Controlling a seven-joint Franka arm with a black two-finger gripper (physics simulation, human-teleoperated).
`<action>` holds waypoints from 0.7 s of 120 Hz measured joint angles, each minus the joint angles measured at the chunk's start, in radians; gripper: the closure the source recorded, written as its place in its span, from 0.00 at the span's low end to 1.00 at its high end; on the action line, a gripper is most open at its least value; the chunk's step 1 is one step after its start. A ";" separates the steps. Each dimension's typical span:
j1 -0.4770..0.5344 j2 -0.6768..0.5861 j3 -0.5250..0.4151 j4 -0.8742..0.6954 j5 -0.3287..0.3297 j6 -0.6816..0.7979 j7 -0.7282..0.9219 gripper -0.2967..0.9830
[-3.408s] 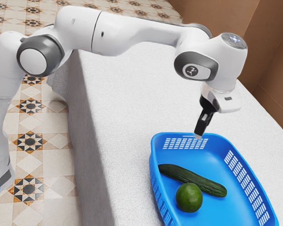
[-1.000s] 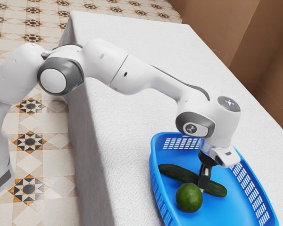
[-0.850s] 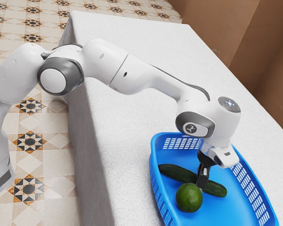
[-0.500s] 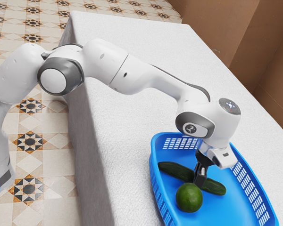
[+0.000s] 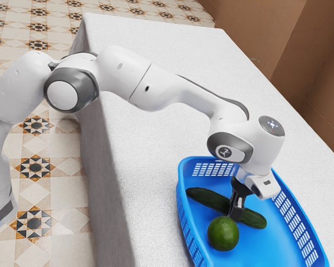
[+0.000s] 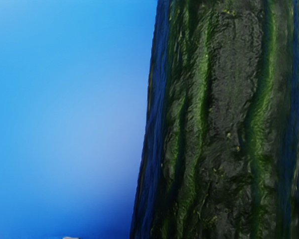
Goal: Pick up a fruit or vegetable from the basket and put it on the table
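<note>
In the exterior view my gripper [image 5: 235, 214] is down inside the blue basket [image 5: 185, 218], at the middle of the long dark cucumber [image 5: 209, 199], and hides a short stretch of it. Close beside it, toward the exterior view's bottom, a round green fruit [image 5: 223, 233] rests on the basket floor. The wrist view has the cucumber [image 6: 224, 119] very near the hand, with its ridged skin running lengthwise, and blue basket floor [image 6: 65, 99] alongside. Whether the cucumber is held cannot be made out.
The basket's slotted far wall [image 5: 211, 168] and right-hand wall [image 5: 295, 222] rise around the hand. White cloth covers the table [image 5: 150, 156], which stretches beyond the basket to a brown wall [image 5: 278, 44].
My hand has come down from above the basket's far rim to the cucumber, then shifted slightly toward the exterior view's left. The cucumber has turned a little, its left end moving up in that view.
</note>
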 joint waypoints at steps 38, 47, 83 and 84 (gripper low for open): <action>-0.004 -0.013 -0.004 0.018 0.004 -0.001 -0.003 0.60; -0.006 -0.018 -0.005 0.026 0.004 -0.001 -0.002 0.61; -0.017 -0.050 -0.012 0.064 0.011 -0.004 0.001 0.62; -0.017 -0.050 -0.012 0.067 0.011 -0.004 0.001 0.62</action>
